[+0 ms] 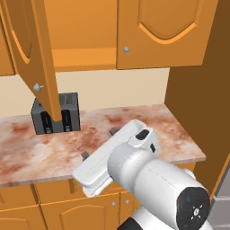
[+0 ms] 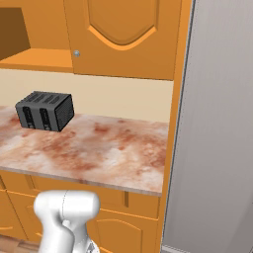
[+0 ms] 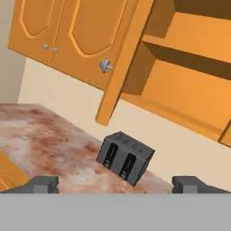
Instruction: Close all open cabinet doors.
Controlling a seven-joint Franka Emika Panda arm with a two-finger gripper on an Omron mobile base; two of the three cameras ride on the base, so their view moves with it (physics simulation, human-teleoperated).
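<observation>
Claw spread wide, empty, touching nothing; open cabinet door ahead.

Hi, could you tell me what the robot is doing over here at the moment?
It is closing wall-cabinet doors. One open door swings out over the marble counter, above a dark toaster, leaving the shelf behind it exposed. The closed door to its right is flush. The tool is open, aimed at the open door from a distance and touching nothing.
</observation>
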